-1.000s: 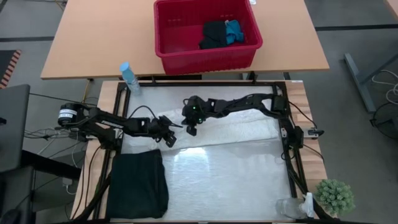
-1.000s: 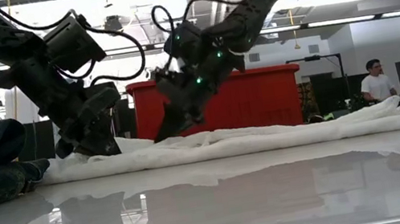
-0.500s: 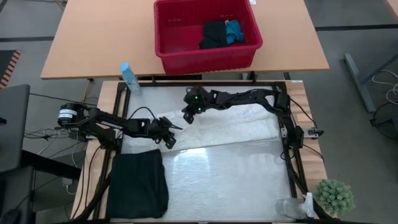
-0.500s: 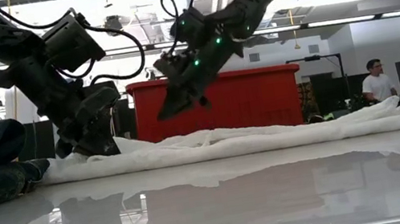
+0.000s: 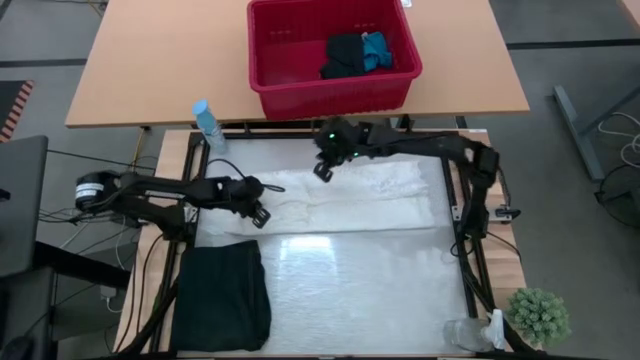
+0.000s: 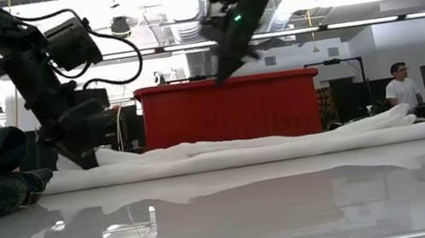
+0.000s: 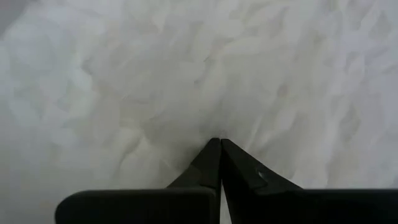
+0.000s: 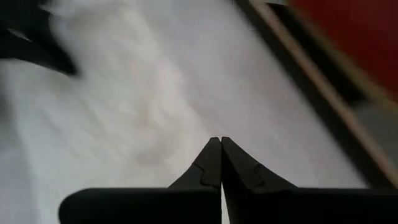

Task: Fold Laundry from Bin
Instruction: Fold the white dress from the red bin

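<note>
With both our grippers pinched together on nothing, left gripper (image 5: 258, 210) low at the white crinkled garment's (image 5: 370, 200) left end on the table, right gripper (image 5: 322, 170) raised toward the far bin (image 5: 300, 95), we judge the fold unfinished and the next pick needs opening jaws over that garment.

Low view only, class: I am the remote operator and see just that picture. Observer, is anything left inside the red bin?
Observer: Yes. The high view shows black laundry and a small blue piece lying in the bin.
Operator: Is the left gripper holding the white cloth?
Observer: Its fingers are shut, tips down at the white cloth; a pinch cannot be seen.
Operator: And the right gripper?
Observer: The right gripper is shut and empty, raised above the cloth's far edge.
Operator: Anything already folded?
Observer: A black garment lies flat at the table's near-left corner.
</note>
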{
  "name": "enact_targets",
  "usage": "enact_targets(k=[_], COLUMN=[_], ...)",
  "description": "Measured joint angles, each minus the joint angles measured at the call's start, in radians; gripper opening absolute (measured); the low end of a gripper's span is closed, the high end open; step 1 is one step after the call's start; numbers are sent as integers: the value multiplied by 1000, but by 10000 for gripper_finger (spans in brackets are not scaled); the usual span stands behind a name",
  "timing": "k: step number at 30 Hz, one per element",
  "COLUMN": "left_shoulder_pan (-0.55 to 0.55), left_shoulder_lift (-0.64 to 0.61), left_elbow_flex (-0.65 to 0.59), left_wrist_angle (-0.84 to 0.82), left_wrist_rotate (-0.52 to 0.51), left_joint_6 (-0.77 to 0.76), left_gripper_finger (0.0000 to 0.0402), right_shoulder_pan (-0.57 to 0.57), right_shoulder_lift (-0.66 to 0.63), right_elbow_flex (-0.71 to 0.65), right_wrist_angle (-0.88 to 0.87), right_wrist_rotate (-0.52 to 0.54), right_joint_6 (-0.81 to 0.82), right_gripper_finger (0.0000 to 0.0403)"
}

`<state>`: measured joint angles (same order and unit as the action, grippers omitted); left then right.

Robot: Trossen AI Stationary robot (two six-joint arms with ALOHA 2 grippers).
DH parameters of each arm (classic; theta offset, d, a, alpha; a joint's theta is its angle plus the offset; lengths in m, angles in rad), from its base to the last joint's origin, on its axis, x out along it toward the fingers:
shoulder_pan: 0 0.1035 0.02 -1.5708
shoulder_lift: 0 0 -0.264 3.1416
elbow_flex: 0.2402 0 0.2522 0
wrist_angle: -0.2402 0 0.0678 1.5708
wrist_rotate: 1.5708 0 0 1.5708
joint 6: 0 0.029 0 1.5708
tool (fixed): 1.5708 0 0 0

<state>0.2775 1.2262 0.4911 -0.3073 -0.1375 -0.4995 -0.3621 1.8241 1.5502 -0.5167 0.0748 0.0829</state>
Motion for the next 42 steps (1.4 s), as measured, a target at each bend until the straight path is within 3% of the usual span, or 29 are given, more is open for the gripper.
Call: enact_targets(k=[4, 9, 12, 19, 24, 31, 36, 42], left_shoulder_pan=[52, 108, 129, 129, 121, 121, 121, 120], left_shoulder_lift=[-80, -195, -271, -349, -277, -102, 50, 178], left_elbow_flex=[0, 2, 2, 4, 4, 4, 4, 4], left_wrist_angle=[-50, -80, -76, 149, 298, 517, 693, 779], left_wrist_rotate=[0, 17, 68, 133, 133, 137, 215, 267], left_joint_6=[65, 89, 71, -28, -47, -72, -81, -110], left_gripper_finger=[0, 0, 0, 0, 0, 0, 0, 0], right_shoulder_pan=[-17, -43, -58, -114, -127, -69, -24, 8], right_shoulder_lift=[-67, -84, -87, -97, -97, -115, -164, -170], right_elbow_flex=[1, -6, -73, -309, -415, -430, -430, -481], right_wrist_angle=[-232, -486, -533, -535, -532, -565, -644, -697], right_wrist_rotate=[184, 293, 320, 310, 261, 245, 261, 284], right_joint_6=[86, 204, 257, 359, 445, 503, 584, 663], right_gripper_finger=[27, 27, 27, 26, 26, 26, 26, 26])
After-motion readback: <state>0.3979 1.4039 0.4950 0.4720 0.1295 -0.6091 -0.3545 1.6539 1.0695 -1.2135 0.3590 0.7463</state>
